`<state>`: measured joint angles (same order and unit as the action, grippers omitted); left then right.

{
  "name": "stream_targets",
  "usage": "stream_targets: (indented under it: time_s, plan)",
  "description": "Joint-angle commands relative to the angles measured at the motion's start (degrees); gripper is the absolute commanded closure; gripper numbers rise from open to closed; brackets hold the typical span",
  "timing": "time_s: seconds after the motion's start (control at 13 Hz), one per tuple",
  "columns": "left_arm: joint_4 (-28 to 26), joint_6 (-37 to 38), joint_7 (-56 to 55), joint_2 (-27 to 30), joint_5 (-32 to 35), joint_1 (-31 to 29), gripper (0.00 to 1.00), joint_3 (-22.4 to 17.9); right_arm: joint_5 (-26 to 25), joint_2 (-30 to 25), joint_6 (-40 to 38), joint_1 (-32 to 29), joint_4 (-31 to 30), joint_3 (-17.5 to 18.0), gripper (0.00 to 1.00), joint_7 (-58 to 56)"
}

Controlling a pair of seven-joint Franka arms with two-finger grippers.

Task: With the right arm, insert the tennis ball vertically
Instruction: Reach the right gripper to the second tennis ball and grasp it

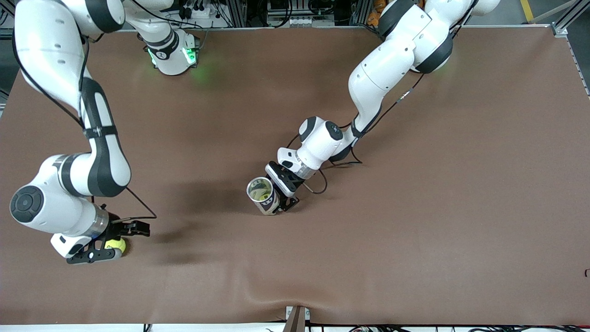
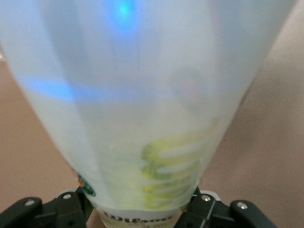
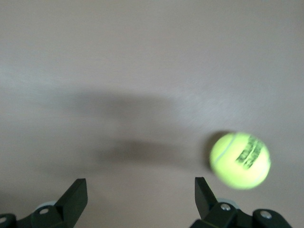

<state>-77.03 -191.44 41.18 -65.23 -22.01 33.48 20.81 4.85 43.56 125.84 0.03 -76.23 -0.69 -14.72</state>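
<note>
Front view: the step in hand looks like the pickup. The right gripper [image 1: 113, 240] hovers well above the table at the right arm's end of the table [image 1: 415, 240], near the front camera, jaws spread wide and holding nothing. The ball [image 1: 115, 245] lies on the table at that gripper, not centred between the fingers; the right wrist view shows it just off one fingertip [image 3: 203, 190], slightly blurred, perhaps rolling.

Near the table's middle, the left gripper [image 1: 281, 196] is clenched on the can [image 1: 262, 196], which stands roughly upright with its open mouth up, well apart from the ball.

Next, I judge, the right gripper must shift sideways and descend to straddle the ball, close, lift, carry it over the can's mouth and lower it straight down.

The ball is a fuzzy yellow-green sphere with dark print [image 3: 240, 160], likely to roll off a glancing touch. The can is a translucent plastic tube [image 2: 142, 118], smooth and thin-walled, with a printed label. The table cover is matte brown.
</note>
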Motion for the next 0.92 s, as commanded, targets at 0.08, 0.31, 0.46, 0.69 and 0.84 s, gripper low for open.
stream_targets:
  time_s: [0.08, 0.31, 0.46, 0.69, 0.84]
  plan:
    - [0.39, -1.04, -0.04, -0.51, -0.57, 0.27, 0.26, 0.02, -1.07, 4.33, 8.52, -4.24, 1.26, 1.3, 0.0, -14.23]
    - [0.39, -1.04, -0.04, -0.51, -0.57, 0.27, 0.26, 0.11, -0.9, 7.24, 13.8, -6.53, 1.35, 1.3, 0.0, -26.38]
    - [0.47, -1.04, -0.04, -0.51, -0.57, 0.27, 0.26, 0.02, -0.81, 7.68, 14.08, -7.06, 1.09, 1.3, 0.0, -28.43]
    - [0.47, -1.04, -0.04, -0.51, -0.57, 0.27, 0.26, 0.02, -1.07, 8.21, 13.99, -7.15, 0.82, 1.3, 0.0, -31.4]
    - [0.74, -1.04, -0.04, -0.51, -0.57, 0.27, 0.26, 0.11, -0.9, 9.09, 14.08, -7.59, 0.82, 1.3, 0.0, -33.78]
